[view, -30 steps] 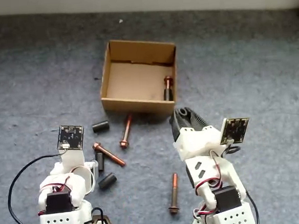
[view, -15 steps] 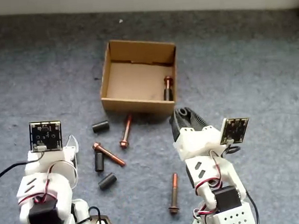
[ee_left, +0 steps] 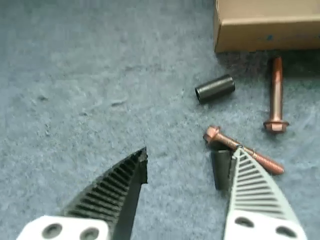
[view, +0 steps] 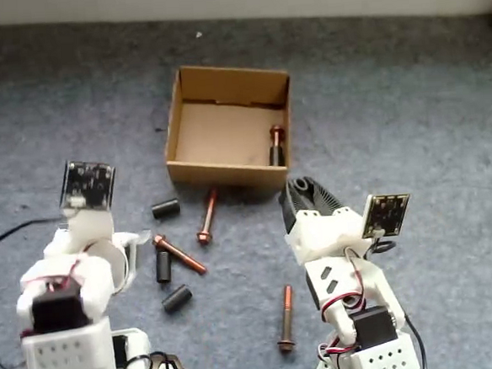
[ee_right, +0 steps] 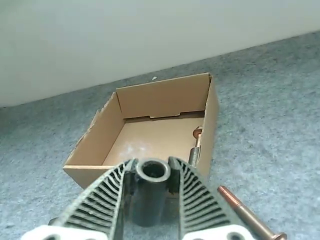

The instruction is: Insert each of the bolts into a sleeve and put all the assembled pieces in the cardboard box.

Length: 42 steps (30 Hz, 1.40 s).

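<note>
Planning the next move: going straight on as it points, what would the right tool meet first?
Likely the near wall of the cardboard box, just ahead of the right tool and the sleeve it holds, though depth is unclear.

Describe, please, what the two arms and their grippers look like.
The left arm and right arm are white plastic with black motors, red and black wires and a square circuit board at the wrist. The left gripper has one black and one white ribbed finger; the right gripper has dark ribbed fingers on white mounts.
</note>
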Motion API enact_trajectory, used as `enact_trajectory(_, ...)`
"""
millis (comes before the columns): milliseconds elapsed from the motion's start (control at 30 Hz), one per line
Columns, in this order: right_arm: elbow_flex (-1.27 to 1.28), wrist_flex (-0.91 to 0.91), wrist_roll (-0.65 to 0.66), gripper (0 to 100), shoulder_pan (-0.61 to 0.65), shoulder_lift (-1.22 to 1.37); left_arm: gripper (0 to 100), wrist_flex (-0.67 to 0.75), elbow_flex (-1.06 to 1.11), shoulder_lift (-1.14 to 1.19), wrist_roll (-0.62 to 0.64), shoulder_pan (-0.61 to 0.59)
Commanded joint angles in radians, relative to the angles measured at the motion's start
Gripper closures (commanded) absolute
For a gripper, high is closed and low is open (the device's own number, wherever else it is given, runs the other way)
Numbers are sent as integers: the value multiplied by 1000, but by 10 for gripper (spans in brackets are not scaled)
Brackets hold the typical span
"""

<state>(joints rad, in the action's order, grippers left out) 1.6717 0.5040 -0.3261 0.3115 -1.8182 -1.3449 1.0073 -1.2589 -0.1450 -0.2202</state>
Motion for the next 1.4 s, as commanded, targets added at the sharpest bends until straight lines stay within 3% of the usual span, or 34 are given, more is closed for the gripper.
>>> enact_trajectory(0,58,5,11,994,2,-15,719,-23,-116,286,3,19)
enact_trajectory(333,54,2,-49,994,-102,-15,719,0,-222,742,221,134)
enact_trajectory(567,54,2,-49,994,-104,-15,719,153,-254,961,333,182)
enact_trajectory(933,54,2,-49,994,-102,-15,719,327,-255,1138,393,189)
enact_trajectory(1367,58,2,-49,994,-102,-15,723,330,-504,1397,605,286)
